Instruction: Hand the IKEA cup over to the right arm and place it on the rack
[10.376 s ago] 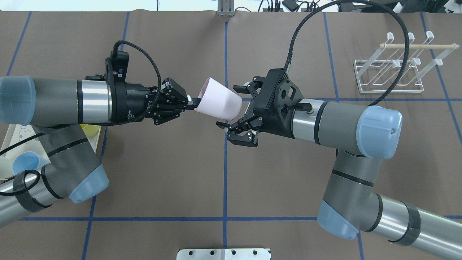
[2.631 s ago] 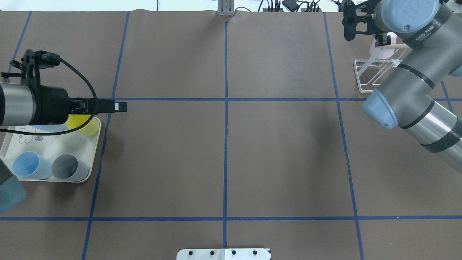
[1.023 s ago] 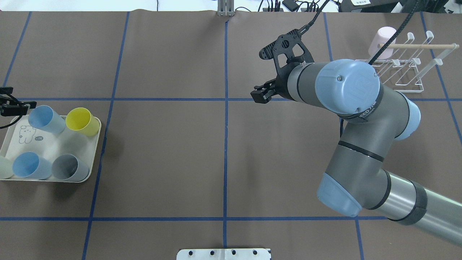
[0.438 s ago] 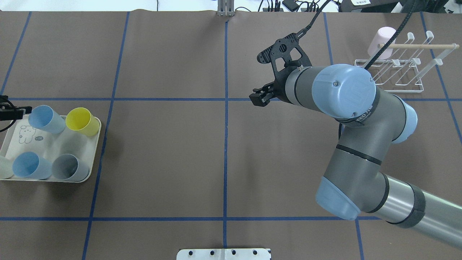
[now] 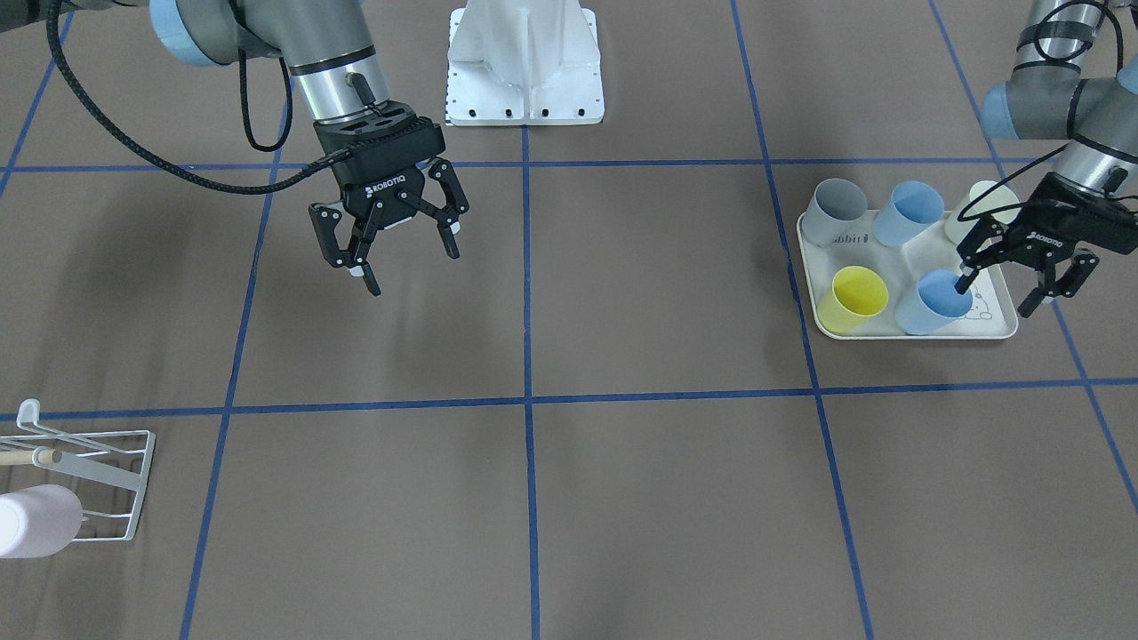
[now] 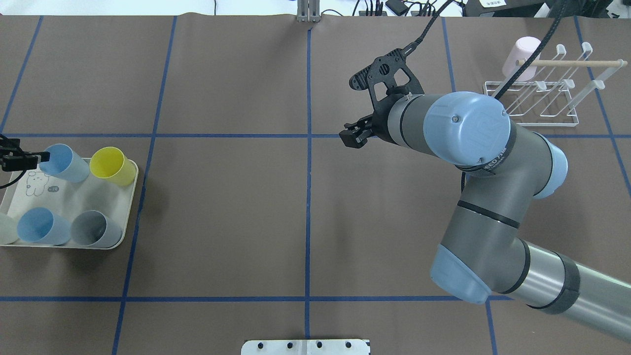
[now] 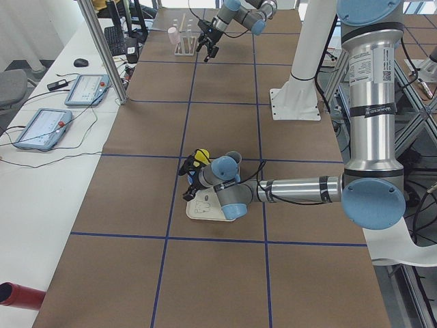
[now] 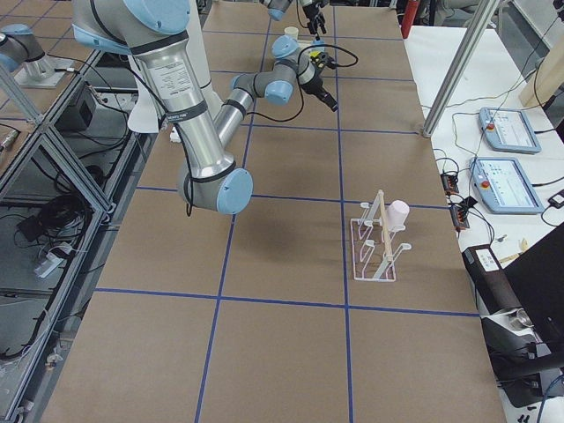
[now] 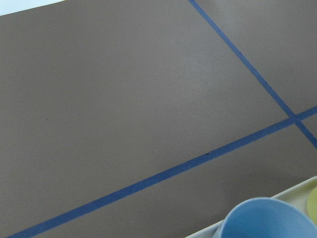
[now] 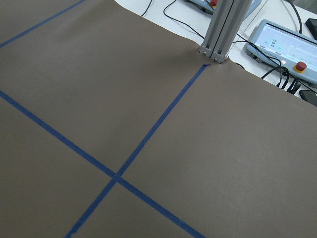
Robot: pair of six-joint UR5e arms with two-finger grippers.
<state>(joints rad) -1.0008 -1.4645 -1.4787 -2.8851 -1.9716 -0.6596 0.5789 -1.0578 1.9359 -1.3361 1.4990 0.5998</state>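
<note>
Brown-papered counter (image 6: 222,222), blue tape grid. Pale pink plastic cup (image 6: 522,58) seen hung on white wire rack (image 6: 577,62), 1 o'clock. Right tool (image 5: 407,258) released, empty. Placement judged done. Next: left tool (image 5: 994,298), spread, to be closed on light-blue cup (image 5: 929,307), 9 o'clock.

Left pincer (image 5: 994,295), right pincer (image 5: 407,265): spread.

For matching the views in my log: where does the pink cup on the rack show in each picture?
Front-facing: pink cup, lower left edge.
Overhead: pink cup, top right.
Exterior left: pink cup, far top.
Exterior right: pink cup, right of centre.
Left wrist: not in view.
Right wrist: not in view.
Shared landmark: the white rack holding it.
</note>
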